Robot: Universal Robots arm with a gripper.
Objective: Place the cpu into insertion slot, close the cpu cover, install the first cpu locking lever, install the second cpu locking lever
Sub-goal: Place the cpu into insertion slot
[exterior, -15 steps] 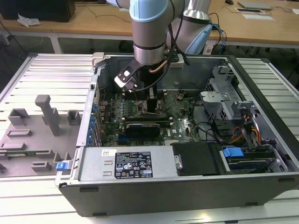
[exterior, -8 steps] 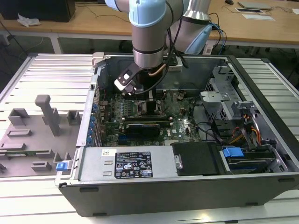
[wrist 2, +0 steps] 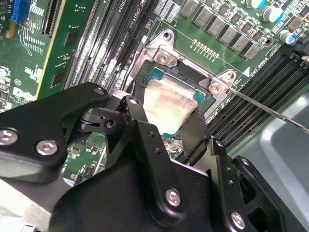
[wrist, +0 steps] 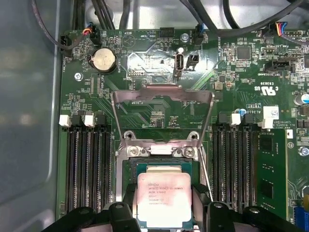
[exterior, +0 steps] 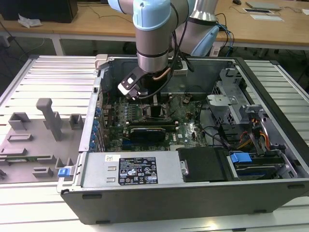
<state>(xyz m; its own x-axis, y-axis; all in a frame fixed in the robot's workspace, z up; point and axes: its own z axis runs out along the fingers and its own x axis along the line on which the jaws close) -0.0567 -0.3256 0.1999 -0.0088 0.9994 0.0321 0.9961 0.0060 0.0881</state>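
The cpu (wrist: pixel 162 199), a pale square chip, hangs between my black fingers (wrist: pixel 129 202), just over the insertion slot (wrist: pixel 159 167). The gripper (wrist: pixel 164 207) is shut on the chip's two opposite edges. In the second wrist view the cpu (wrist 2: pixel 166 102) sits slightly tilted above the dark socket bed (wrist 2: pixel 159 76), with the gripper (wrist 2: pixel 161 120) around it. The cpu cover (wrist: pixel 120 121) stands flipped open beyond the socket. A thin locking lever (wrist 2: pixel 270 111) sticks out loose to one side. In the exterior view the gripper (exterior: pixel 154 99) is low inside the computer case over the motherboard.
Long black memory slots (wrist: pixel 87 169) (wrist: pixel 239 164) flank the socket. A coin battery (wrist: pixel 104 59) lies past the cover. A black card (exterior: pixel 147 131), the power supply (exterior: pixel 130 169) and drive bays (exterior: pixel 251 159) fill the case (exterior: pixel 193 203). Grey fixtures (exterior: pixel 48 116) stand at the exterior view's left.
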